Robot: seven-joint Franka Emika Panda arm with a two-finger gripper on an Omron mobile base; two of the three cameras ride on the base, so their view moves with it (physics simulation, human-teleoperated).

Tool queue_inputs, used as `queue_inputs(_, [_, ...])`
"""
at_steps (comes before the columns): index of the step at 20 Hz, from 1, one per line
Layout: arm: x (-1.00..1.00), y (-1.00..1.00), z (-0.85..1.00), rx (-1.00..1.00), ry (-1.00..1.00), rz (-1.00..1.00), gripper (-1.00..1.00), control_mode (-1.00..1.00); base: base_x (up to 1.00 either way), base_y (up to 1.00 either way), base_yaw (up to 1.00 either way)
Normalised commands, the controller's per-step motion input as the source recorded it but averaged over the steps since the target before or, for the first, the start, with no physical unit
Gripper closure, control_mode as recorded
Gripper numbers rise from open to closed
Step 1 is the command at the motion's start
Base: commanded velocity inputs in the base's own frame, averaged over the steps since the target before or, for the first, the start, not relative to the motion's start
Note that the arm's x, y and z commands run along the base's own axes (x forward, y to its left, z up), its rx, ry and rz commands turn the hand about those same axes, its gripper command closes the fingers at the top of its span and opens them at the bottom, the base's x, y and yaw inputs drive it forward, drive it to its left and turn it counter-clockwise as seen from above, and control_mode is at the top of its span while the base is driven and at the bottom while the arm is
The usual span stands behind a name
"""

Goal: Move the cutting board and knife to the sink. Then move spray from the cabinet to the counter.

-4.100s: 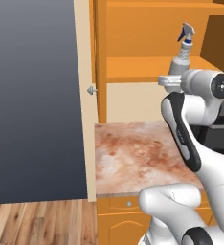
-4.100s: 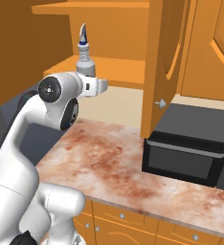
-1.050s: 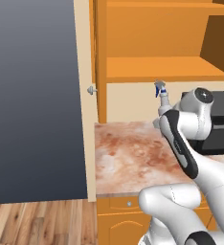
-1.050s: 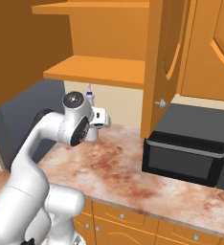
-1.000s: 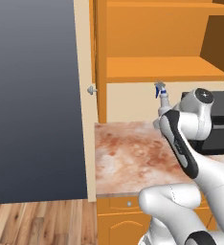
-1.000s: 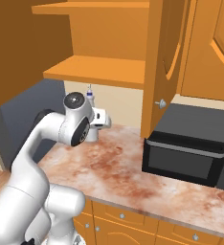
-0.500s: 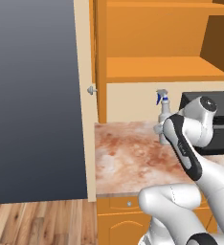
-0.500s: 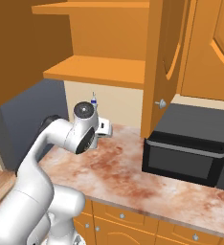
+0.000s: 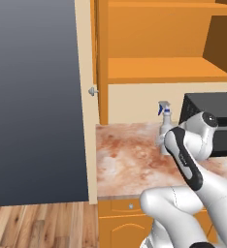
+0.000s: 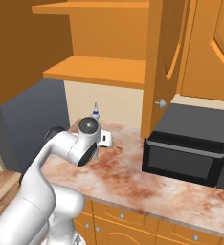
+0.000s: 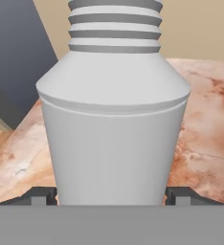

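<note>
The spray, a pale grey bottle with a ribbed white neck, stands upright between my gripper's two dark fingertips, and the gripper is shut on it. In the left base view the spray shows its blue-tipped nozzle just above my forearm, low over the marbled counter. Only its top rises behind my wrist in the right base view. Its base is hidden, so contact with the counter cannot be told. The open orange cabinet hangs above. The cutting board, knife and sink are out of view.
A black microwave sits on the counter to the right of the spray. An open cabinet door hangs above the microwave's left end. A tall dark grey panel bounds the counter on the left.
Over the last few seconds my arm has lowered the spray from just under the cabinet shelf down to counter level. Four seconds ago the spray was up at the shelf.
</note>
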Motion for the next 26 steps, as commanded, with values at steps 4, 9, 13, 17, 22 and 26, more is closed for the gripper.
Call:
queue_inputs(4, [0.0, 0.04, -0.51, 0.03, -0.07, 0.0, 1.0, -1.0, 0.0, 0.0, 0.0])
queue_inputs(9, [0.09, 0.09, -0.42, 0.07, -0.05, 0.0, 1.0, -1.0, 0.0, 0.0, 0.0])
queue_inputs(13, [0.16, 0.18, -0.41, 0.02, -0.07, 0.03, 1.0, -1.0, 0.0, 0.0, 0.0])
queue_inputs(17, [0.05, 0.29, -0.39, 0.0, -0.16, 0.06, 1.0, -1.0, 0.0, 0.0, 0.0])
queue_inputs(22, [-0.02, 0.23, -0.4, 0.0, -0.2, 0.06, 1.0, -1.0, 0.0, 0.0, 0.0])
queue_inputs(26, [0.0, 0.27, -0.44, 0.0, -0.18, 0.03, 1.0, -1.0, 0.0, 0.0, 0.0])
